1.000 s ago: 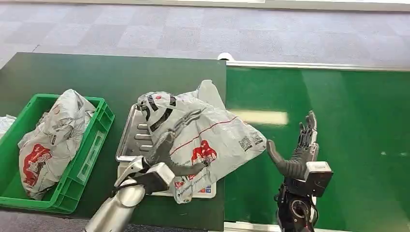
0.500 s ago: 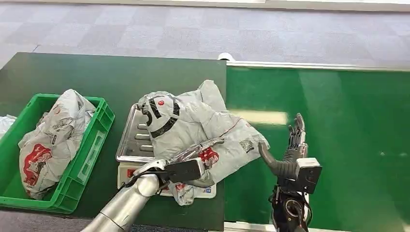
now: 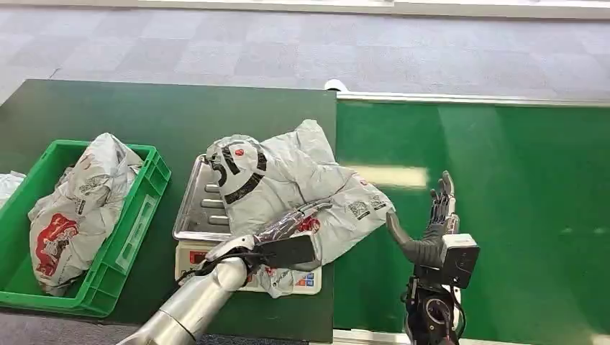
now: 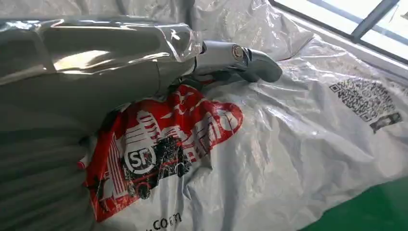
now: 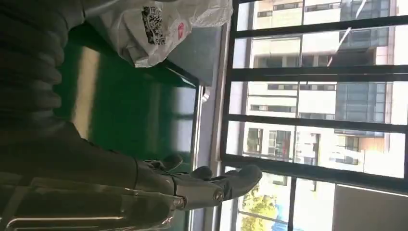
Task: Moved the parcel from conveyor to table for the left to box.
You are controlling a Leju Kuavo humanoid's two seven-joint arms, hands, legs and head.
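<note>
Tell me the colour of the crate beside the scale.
Green crate, clearest in the head view.

You can read "SF" in the red logo on the parcel (image 4: 269, 159) just under the left hand (image 4: 110, 62); below it, ".com".

The silver left arm reaches forward with its left hand (image 3: 288, 233) laid flat, fingers stretched out straight, while the right hand (image 3: 435, 230) stands upright on its wrist, fingers extended upward, thumb splayed toward the left, holding nothing.
</note>
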